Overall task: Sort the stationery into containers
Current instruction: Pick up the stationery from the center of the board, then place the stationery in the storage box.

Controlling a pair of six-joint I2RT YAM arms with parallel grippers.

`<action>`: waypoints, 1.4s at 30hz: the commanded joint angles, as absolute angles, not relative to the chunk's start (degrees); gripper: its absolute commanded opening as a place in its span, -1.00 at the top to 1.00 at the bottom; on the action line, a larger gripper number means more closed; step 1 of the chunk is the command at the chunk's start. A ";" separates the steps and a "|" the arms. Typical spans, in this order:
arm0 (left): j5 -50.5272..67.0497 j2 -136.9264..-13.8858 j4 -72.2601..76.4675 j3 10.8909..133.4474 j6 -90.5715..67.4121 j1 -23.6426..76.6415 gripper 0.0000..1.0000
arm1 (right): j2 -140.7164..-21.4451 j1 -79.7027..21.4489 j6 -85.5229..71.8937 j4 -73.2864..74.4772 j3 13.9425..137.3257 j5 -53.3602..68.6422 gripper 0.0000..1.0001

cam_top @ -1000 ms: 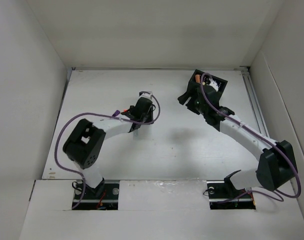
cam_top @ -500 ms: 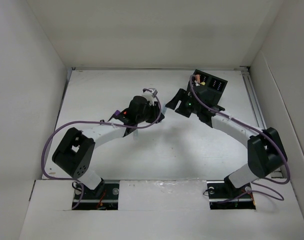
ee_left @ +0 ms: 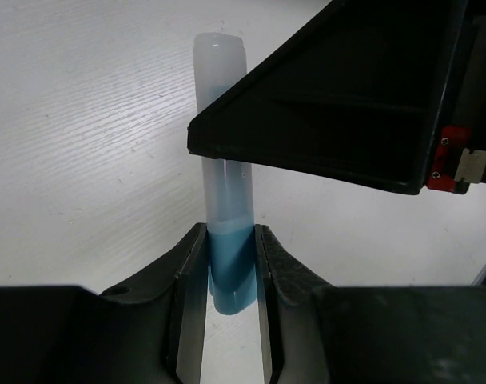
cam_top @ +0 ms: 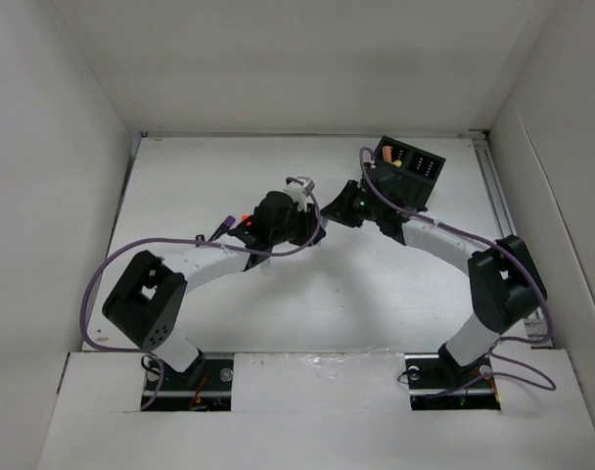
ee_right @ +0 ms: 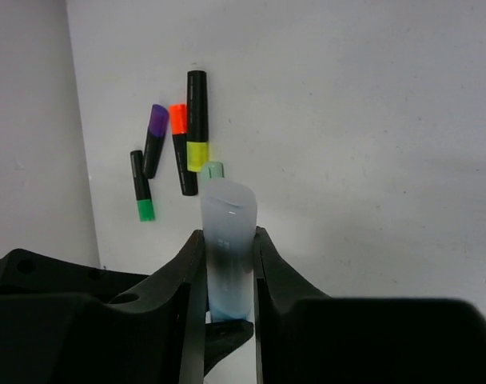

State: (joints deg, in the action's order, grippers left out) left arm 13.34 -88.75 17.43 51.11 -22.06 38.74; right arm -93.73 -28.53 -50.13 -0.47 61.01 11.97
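A blue highlighter point(ee_left: 225, 192) with a translucent cap point(ee_right: 229, 220) is held in the air between both grippers. My left gripper point(ee_left: 229, 240) is shut on its blue body. My right gripper point(ee_right: 229, 248) is shut on its cap end. In the top view the two grippers meet mid-table, the left point(cam_top: 307, 217) and the right point(cam_top: 333, 210). On the table below lie black markers with purple point(ee_right: 154, 138), orange point(ee_right: 179, 152), yellow point(ee_right: 197, 120) and green point(ee_right: 141, 188) ends, and a pastel green one point(ee_right: 214, 170). The black organiser point(cam_top: 407, 166) stands at the back right with markers in it.
White walls enclose the table on the left, back and right. A rail point(cam_top: 500, 211) runs along the right edge. Purple cables point(cam_top: 131, 259) loop off both arms.
My right gripper has swung left from over the organiser to the table's middle. My left gripper has moved right with the highlighter. Now both are shut on it.
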 commanded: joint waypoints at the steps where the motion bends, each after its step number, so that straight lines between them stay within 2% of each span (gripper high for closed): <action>1: 12.31 -86.84 18.54 52.82 -19.87 40.78 1.00 | -94.39 -28.92 -50.10 -4.13 63.72 12.92 0.67; 2: 10.30 -86.84 17.94 52.82 -19.86 41.65 0.99 | -94.39 -28.92 -50.10 -4.13 63.72 12.92 0.72; 3: 9.76 -86.84 17.41 53.34 -19.86 41.66 0.89 | -94.39 -28.92 -50.10 -4.65 63.72 12.22 0.77; 6: 9.76 -86.31 17.48 53.09 -19.86 41.66 0.45 | -94.39 -28.13 -50.10 -4.66 63.72 11.08 0.84; 7: 9.76 -85.79 18.19 52.56 -19.86 41.66 0.14 | -93.79 -28.13 -50.10 -4.66 63.72 11.07 0.84; 11: 7.91 -83.24 18.19 51.51 -20.39 41.66 -0.22 | -91.68 -23.48 -50.10 -4.66 65.04 8.27 0.86; 20: 2.91 -78.13 20.04 48.34 -20.92 41.66 -0.28 | -92.19 -9.43 -51.67 -2.20 74.70 -8.05 0.86; 25: 3.60 -79.37 18.54 49.31 -21.45 41.66 -0.28 | -99.90 -6.59 -51.78 1.92 86.99 -18.44 0.86; 31: 3.08 -79.37 19.24 49.31 -21.45 41.66 -0.28 | -111.96 -7.64 -45.98 14.40 105.53 -29.34 0.86; 42: 3.08 -79.45 18.64 49.31 -21.97 41.66 -0.23 | -113.12 -9.22 -42.81 12.74 99.59 -35.94 0.86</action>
